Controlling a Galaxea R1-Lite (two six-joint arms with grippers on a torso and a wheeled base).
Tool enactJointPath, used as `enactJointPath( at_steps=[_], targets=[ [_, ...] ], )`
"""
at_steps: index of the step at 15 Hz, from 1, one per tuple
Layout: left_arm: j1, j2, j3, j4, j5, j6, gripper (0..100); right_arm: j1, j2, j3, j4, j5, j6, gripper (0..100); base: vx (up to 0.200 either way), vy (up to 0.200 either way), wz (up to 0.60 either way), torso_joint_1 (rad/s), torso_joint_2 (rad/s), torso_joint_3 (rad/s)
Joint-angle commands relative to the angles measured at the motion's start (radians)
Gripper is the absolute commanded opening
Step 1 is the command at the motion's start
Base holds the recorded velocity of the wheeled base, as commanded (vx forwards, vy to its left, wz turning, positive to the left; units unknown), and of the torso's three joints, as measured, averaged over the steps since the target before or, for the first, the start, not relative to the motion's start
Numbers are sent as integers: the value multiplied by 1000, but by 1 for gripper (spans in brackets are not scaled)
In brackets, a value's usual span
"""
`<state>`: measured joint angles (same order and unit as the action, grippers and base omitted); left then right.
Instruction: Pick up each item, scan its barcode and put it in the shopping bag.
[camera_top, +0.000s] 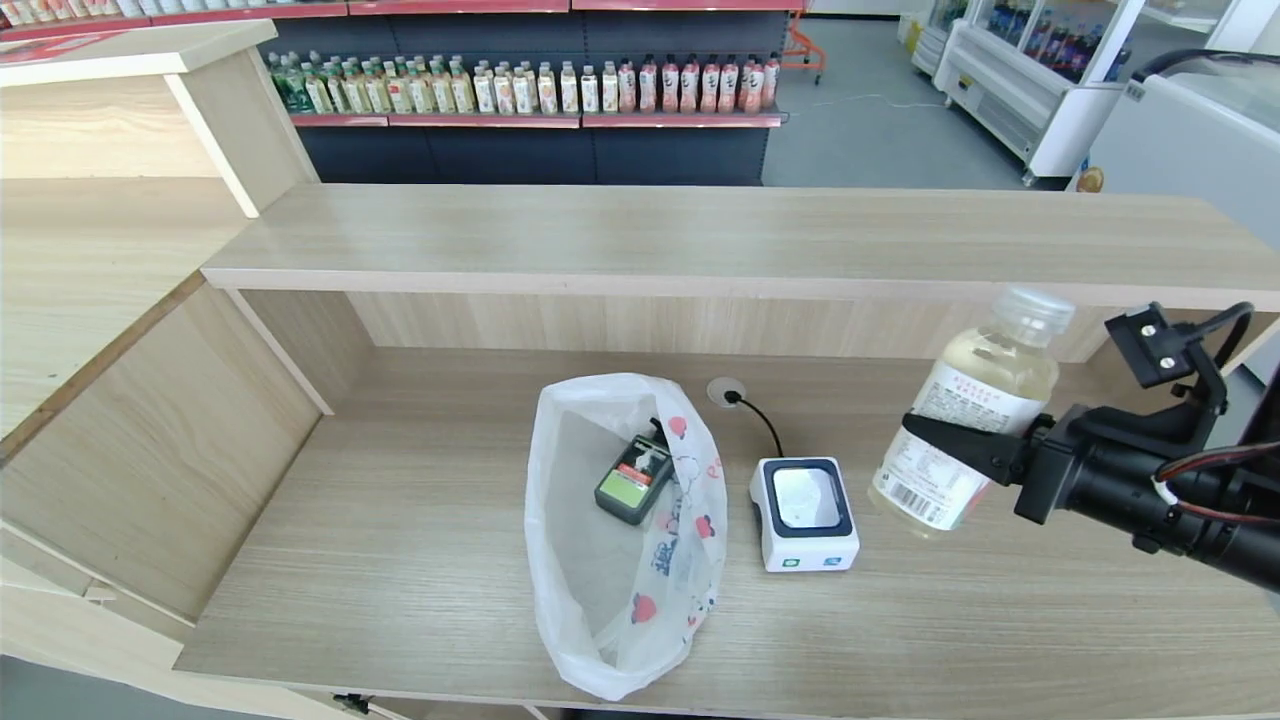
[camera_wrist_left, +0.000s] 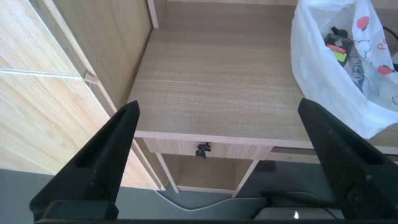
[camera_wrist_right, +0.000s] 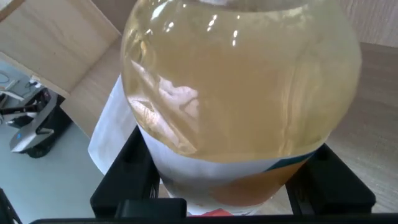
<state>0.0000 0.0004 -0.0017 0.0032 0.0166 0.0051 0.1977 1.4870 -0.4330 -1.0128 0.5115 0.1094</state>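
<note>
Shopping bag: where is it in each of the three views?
Head view: shopping bag in the centre, open on the counter.
Left wrist view: shopping bag on the counter, beyond the left pincer.
Right wrist view: a white shape behind the bottle may be it; cannot tell.
Shared landmark: the counter.

A clear plastic bottle (camera_top: 985, 385) of pale yellow drink, with a white cap and a white label whose barcode shows near the base, hangs tilted above the right part of the worktop (camera_top: 400, 560), cap toward the back right, clamped around its middle by the right hand (camera_top: 945, 440). The white scanner (camera_top: 803, 512), with a dark-framed window facing up, sits near the middle of the worktop, below and left of the bottle's base. Just left of it the white shopping bag (camera_top: 575, 520) with red prints lies open, reaching the front edge, a dark green-faced item (camera_top: 634, 478) inside.
</note>
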Motion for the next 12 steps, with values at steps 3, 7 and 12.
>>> enactJointPath(
  at_steps=[3, 7, 12],
  targets=[
    [0, 0, 0, 0, 0, -1, 100, 8, -31, -9, 65, -5, 23, 0, 0, 200, 0, 6, 4, 2],
    [0, 0, 0, 0, 0, -1, 100, 71, 1, -7, 82, -11, 23, 0, 0, 100, 0, -2, 0, 2],
    [0, 0, 0, 0, 0, -1, 100, 155, 133, 5, 69, -11, -31, 0, 0, 0, 0, 0, 0, 0]
  ],
)
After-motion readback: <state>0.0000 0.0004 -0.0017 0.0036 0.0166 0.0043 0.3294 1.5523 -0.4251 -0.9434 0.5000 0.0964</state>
